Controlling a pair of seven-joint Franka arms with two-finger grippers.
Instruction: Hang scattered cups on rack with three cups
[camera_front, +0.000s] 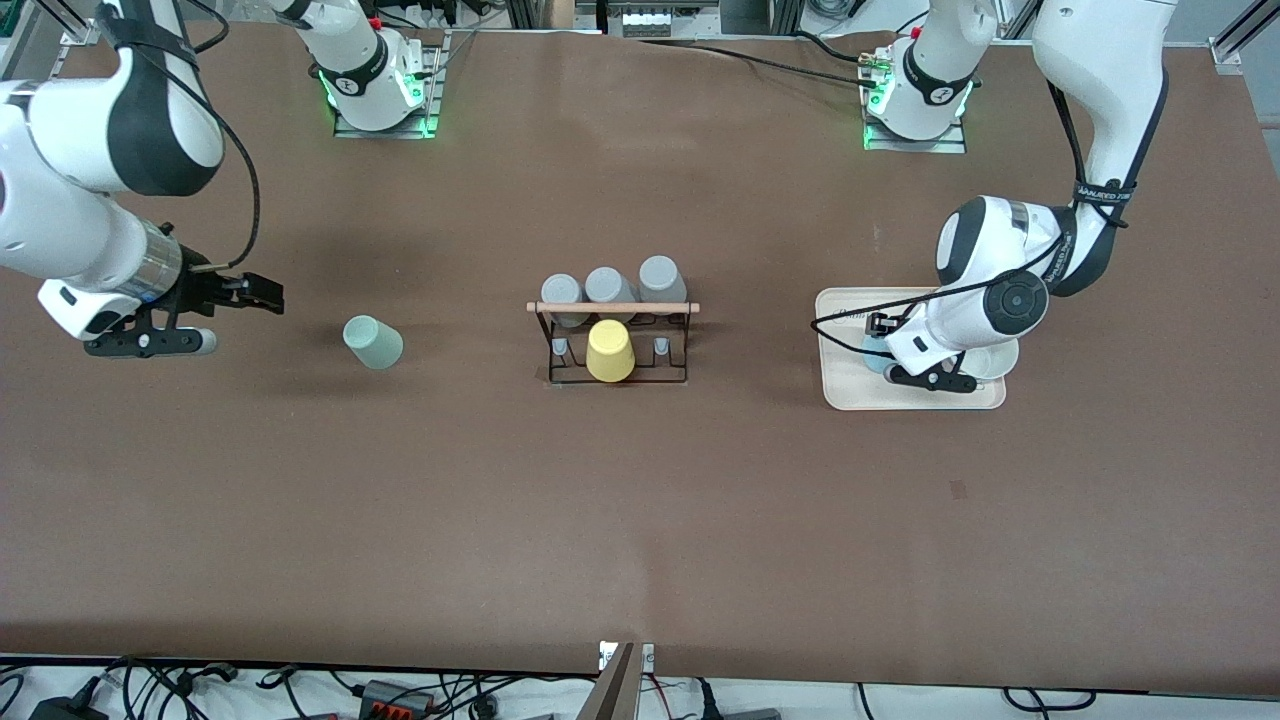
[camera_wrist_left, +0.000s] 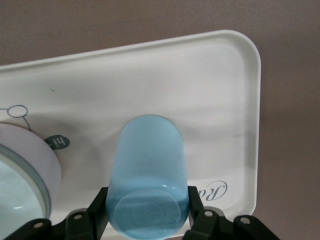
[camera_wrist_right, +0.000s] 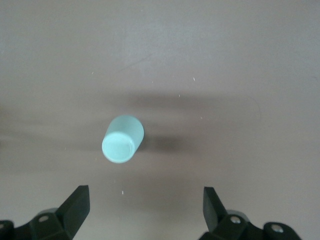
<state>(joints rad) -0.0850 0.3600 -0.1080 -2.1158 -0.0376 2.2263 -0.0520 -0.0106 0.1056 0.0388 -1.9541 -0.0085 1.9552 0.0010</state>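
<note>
**Two cups not on the rack yet**

Going biggest down: the cream tray (camera_front: 840, 395) is sitting toward my left arm's end of the table, the rack (camera_front: 612, 308) mid-table carrying three grey cups (camera_front: 608, 288) and a yellow cup (camera_front: 610, 350). My left gripper (camera_wrist_left: 148, 216) is low over the tray, fingers closing against the light blue cup (camera_wrist_left: 149, 170). My right gripper (camera_wrist_right: 146, 206) is hanging wide open, holding nothing, over the table beside the mint-green cup (camera_front: 372, 342).
</note>
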